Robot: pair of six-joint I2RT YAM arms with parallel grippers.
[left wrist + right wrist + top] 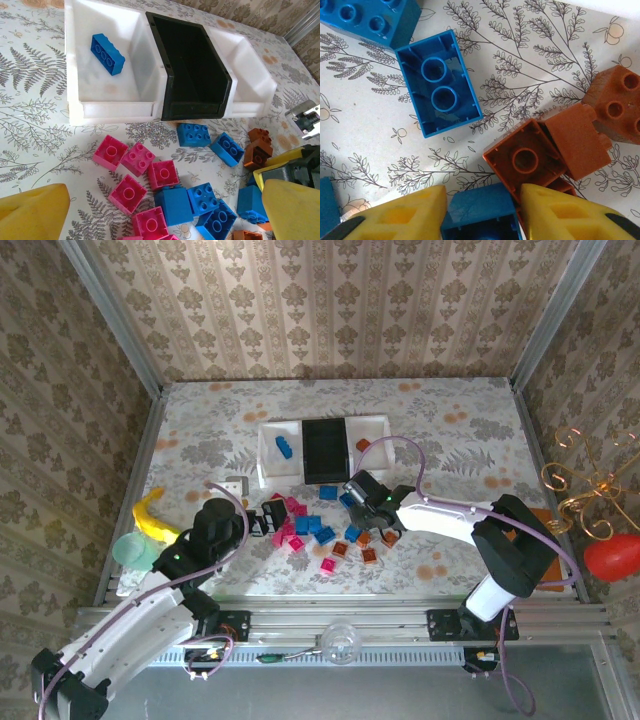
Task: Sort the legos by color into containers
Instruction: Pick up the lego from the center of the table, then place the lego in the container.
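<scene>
The containers are three joined trays: a white one [276,462] holding a blue lego [107,53], a black middle one [325,450], and a white one [374,428] with an orange lego [362,445]. Loose pink [135,170], blue [197,135] and orange [257,150] legos lie scattered in front of them. My right gripper [482,215] is down in the pile, its yellow fingers [405,215] closing on a blue lego [480,207] beside an upturned orange lego [525,160]. My left gripper [165,215] hovers open over pink and blue legos, holding nothing.
An upturned blue lego [440,90] lies just ahead of the right fingers. A yellow banana toy [152,517] and a pale green cup [130,550] sit at the table's left edge. A gold wire stand [585,490] and a red object [612,557] are at the right.
</scene>
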